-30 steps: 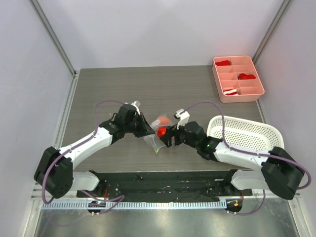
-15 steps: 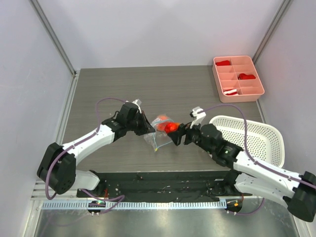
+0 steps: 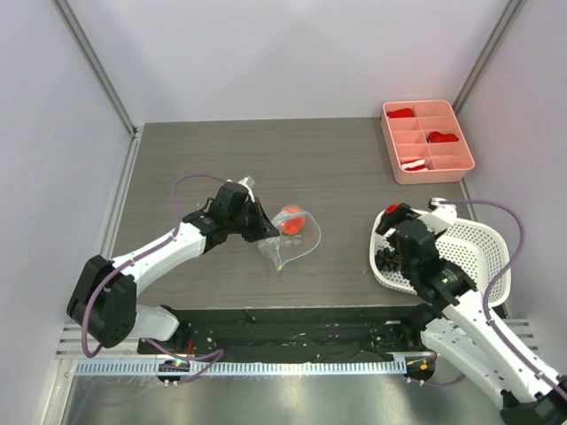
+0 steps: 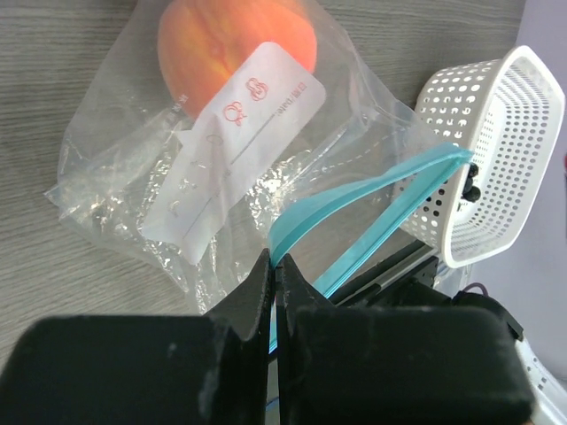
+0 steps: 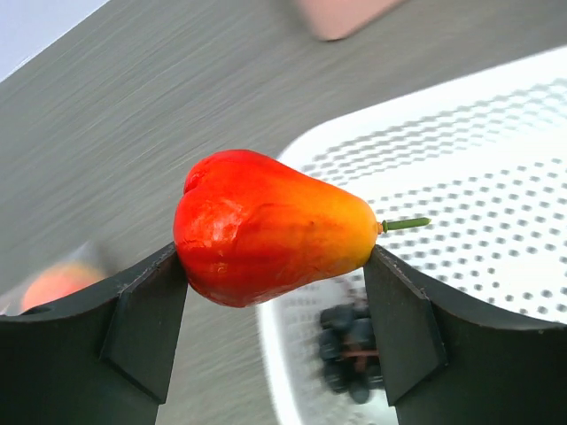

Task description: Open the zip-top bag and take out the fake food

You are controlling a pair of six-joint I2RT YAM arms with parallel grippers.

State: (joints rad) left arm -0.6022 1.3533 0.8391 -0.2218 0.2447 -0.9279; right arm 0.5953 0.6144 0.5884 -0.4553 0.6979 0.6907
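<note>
Over basket (image 3: 469, 241), right gripper (image 5: 275, 288) pinches red fruit (image 5: 266, 226) (left gripper (image 4: 275, 276) pinches zip-top bag (image 4: 115, 177)).

Far right corner of the grey table (image 3: 354, 168) — a pink divided tray (image 3: 433, 176), red pieces (image 3: 441, 136) in two compartments, red-and-white bits (image 3: 413, 165) in a third. Right edge, nearer in — a white perforated basket (image 3: 478, 234).

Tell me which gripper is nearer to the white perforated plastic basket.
Right. The right gripper, shut on the red-orange pear-shaped toy fruit, hangs over the rim of the white perforated basket; the left gripper is well away, pinching the teal strip of the clear zip-top bag.
</note>
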